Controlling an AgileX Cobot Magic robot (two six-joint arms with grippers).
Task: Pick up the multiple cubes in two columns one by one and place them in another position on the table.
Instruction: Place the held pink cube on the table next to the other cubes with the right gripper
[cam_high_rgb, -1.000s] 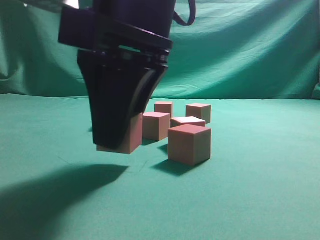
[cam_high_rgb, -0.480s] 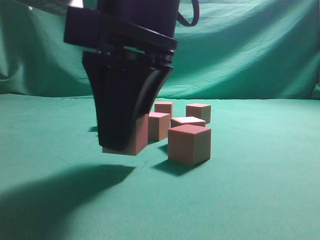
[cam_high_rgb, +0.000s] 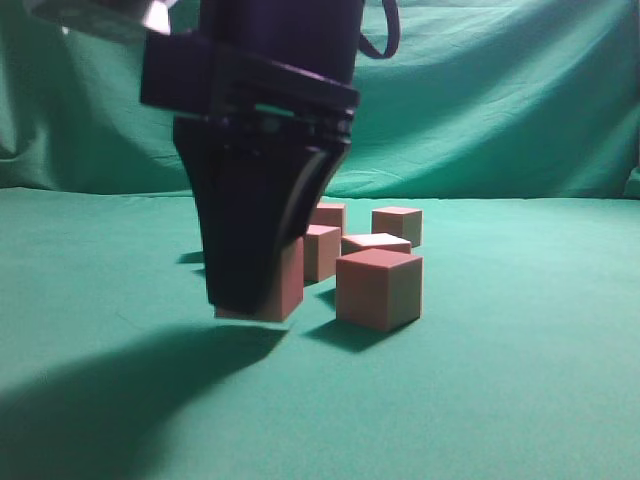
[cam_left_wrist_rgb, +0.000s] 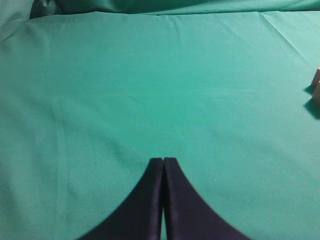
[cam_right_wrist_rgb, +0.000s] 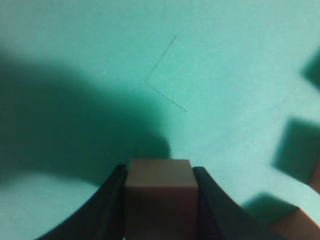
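Observation:
My right gripper (cam_high_rgb: 246, 306) reaches in at the left of the exterior view, shut on one pinkish-red cube (cam_high_rgb: 286, 280) that it holds just above the green table (cam_high_rgb: 520, 400). In the right wrist view that cube (cam_right_wrist_rgb: 159, 200) fills the gap between the black fingers (cam_right_wrist_rgb: 112, 200) of the right gripper (cam_right_wrist_rgb: 159, 169). Several more cubes sit close behind and to the right: a near one (cam_high_rgb: 378, 288), then others (cam_high_rgb: 321, 250) (cam_high_rgb: 375, 242) (cam_high_rgb: 397, 224). My left gripper (cam_left_wrist_rgb: 163, 160) is shut on nothing over bare cloth, with cubes (cam_left_wrist_rgb: 316, 85) at that view's right edge.
Green cloth hangs as a backdrop (cam_high_rgb: 500, 100) behind the table. A faint angled line (cam_right_wrist_rgb: 160, 80) marks the cloth ahead of the held cube. The corner of another cube (cam_right_wrist_rgb: 300, 225) shows at the lower right of the right wrist view.
My right gripper has carried the cube a little to the right and lower toward the table. The resting cubes have not moved.

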